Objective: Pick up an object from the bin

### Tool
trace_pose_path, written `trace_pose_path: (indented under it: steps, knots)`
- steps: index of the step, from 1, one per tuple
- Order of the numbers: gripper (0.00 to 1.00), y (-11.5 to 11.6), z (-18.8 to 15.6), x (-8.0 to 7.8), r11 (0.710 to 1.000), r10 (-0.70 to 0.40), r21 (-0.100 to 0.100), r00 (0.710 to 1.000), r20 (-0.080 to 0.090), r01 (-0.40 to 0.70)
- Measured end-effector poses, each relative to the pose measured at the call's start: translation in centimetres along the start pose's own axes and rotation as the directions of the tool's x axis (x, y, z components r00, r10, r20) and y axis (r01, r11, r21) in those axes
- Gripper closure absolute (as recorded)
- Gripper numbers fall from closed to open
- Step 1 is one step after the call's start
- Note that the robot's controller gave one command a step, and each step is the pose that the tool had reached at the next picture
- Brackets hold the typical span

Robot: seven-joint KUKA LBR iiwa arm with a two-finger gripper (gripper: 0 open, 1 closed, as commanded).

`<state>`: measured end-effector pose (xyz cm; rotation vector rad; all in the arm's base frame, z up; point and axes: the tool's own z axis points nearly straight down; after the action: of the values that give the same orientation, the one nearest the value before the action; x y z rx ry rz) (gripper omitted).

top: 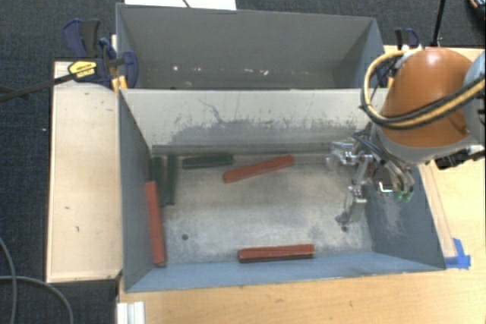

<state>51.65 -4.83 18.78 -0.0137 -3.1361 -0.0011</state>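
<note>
My gripper [348, 218] hangs low at the right side of the bin, over bare floor near the right wall, with nothing visibly in it. The closest loose thing is a red-brown flat bar [276, 253] lying along the front wall, to the gripper's lower left and apart from it. A second red-brown bar [258, 168] lies tilted near the back wall, left of the gripper.
A dark green bar [206, 160] lies along the back wall. Another dark green bar [165, 180] stands along the left wall, and a third red-brown bar [156, 224] lies beside it. The arm's orange cover and cables overhang the bin's right rim.
</note>
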Motion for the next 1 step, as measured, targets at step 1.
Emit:
trace_pose_path:
  steps: [1]
  knots:
    - [0.00,8.64,11.70,3.34,0.965,-0.261,0.004,0.965,0.019,0.261]
